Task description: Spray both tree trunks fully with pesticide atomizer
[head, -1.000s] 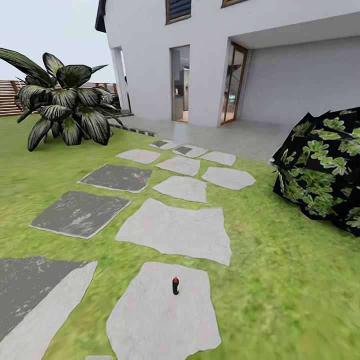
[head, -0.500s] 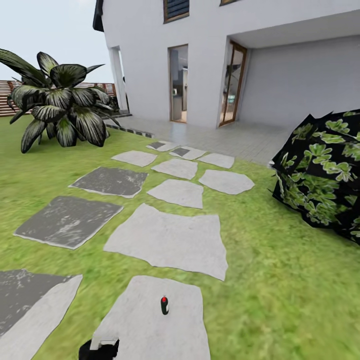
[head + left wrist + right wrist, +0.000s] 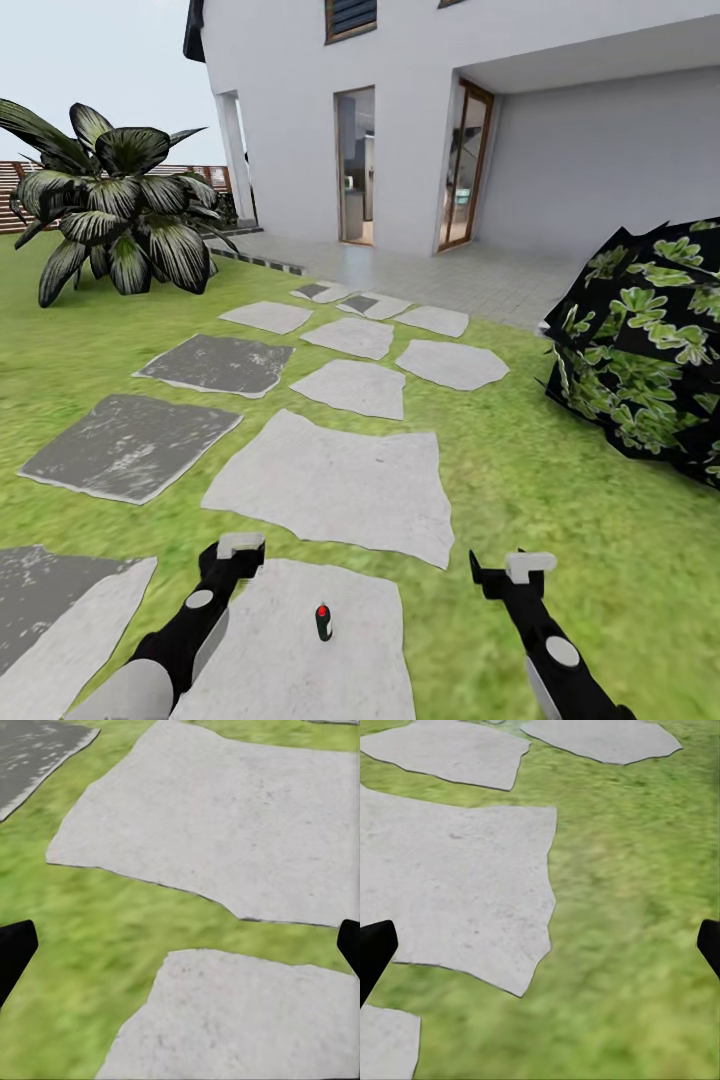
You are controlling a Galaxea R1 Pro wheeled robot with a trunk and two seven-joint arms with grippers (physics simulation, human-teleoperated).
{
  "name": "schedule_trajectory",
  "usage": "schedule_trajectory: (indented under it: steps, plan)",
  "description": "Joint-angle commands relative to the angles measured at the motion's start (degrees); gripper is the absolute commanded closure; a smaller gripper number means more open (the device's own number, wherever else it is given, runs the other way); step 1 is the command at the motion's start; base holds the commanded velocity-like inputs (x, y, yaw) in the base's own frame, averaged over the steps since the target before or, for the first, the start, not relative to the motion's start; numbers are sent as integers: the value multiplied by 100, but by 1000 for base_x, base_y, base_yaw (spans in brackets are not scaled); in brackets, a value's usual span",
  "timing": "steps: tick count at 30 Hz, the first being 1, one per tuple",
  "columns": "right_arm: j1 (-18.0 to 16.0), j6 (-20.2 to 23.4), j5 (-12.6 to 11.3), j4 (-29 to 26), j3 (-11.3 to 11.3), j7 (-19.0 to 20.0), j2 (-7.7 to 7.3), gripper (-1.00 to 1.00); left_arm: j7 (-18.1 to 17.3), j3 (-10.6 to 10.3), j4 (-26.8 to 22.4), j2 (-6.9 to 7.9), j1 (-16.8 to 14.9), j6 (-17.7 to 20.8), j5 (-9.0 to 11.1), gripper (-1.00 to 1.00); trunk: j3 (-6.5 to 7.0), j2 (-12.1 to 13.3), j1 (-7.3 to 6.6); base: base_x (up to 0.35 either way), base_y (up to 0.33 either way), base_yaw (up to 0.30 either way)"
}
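The pesticide atomizer (image 3: 322, 621), a small dark upright sprayer with a red top, stands on a pale stepping stone (image 3: 300, 660) on the grass floor close in front of me. My left gripper (image 3: 238, 548) hovers to its left and a little beyond it. My right gripper (image 3: 515, 570) is over the grass to its right. In the left wrist view, the left gripper (image 3: 180, 949) is open above stone and grass, its dark fingertips (image 3: 11, 952) far apart. In the right wrist view, the right gripper (image 3: 540, 945) is open too. Both trees are out of view.
Pale and dark grey stepping stones (image 3: 330, 480) lead across the lawn to the white house (image 3: 450, 120) and its paved porch. A broad-leaved plant (image 3: 120, 210) stands at the far left before a slatted fence (image 3: 20, 190). A dark leafy bush (image 3: 650, 340) sits at the right.
The view has moved forward, so the atomizer sits lower in the picture. Both arms have risen into the head view on either side of the atomizer.
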Motion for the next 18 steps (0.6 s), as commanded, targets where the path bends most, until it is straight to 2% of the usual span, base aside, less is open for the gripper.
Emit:
schedule_trajectory:
  steps: [1,5,8,18]
  plan:
    - [-10,7,-1,5,-8,13,-6,-100,-20,-2,-4,3,3,-16,-3,-100,0,0,0,0,0,0]
    - [-25,16,5,28,7,43,-34,-100,-60,-10,-17,-5,33,-58,-11,-100,0,0,0,40,-1,0]
    - [-27,17,10,30,9,45,-32,-100,-74,11,6,4,55,-49,21,-100,0,0,0,242,-87,0]
    - [-28,18,20,64,18,46,-25,-100,-75,21,13,5,64,-46,27,-100,0,0,0,229,-231,0]
